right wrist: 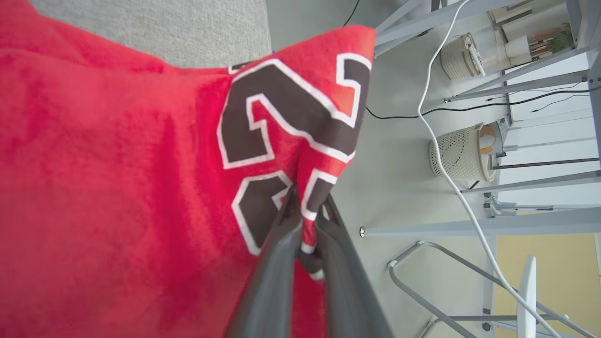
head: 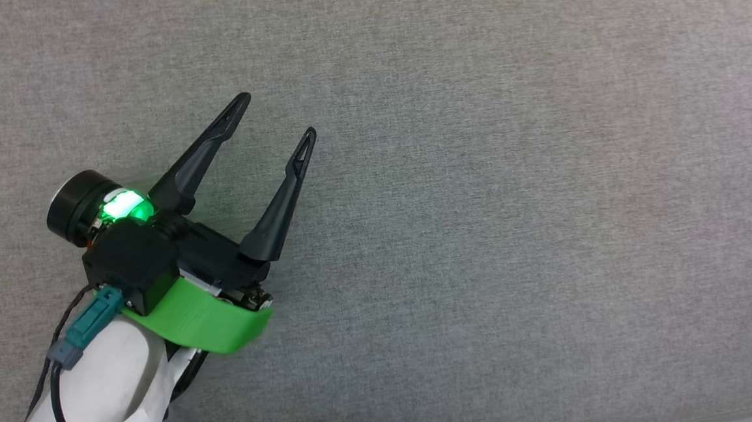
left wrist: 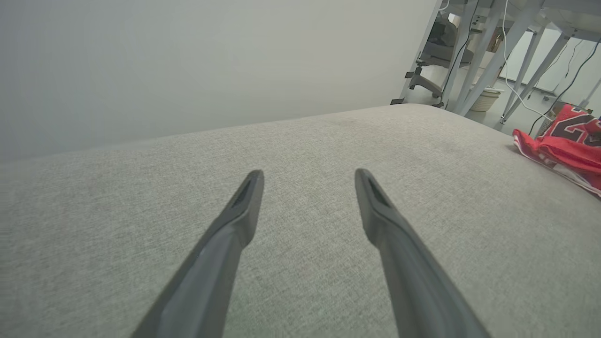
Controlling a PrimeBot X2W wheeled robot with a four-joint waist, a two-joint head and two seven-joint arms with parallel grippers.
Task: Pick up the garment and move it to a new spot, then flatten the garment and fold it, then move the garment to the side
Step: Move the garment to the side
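Two arms differ: left arm (head: 105, 370) angled up-right, low over grey fabric counter (head: 515, 180), jaws spread wide, empty; right jaws pinch red garment (right wrist: 141, 188) at numbered fold, cloth spreading ahead and leftward, far right of left jaws.

I count one red jersey (right wrist: 117, 188). Two grippers, the left gripper (head: 276, 117) and the right gripper (right wrist: 310, 203), with two dark fingers (left wrist: 225, 244) apiece, four in all. One grey fabric surface (head: 515, 180). Two pale woven baskets (right wrist: 458, 152), at two and three o'clock in the right wrist view. One green band (head: 206, 321).
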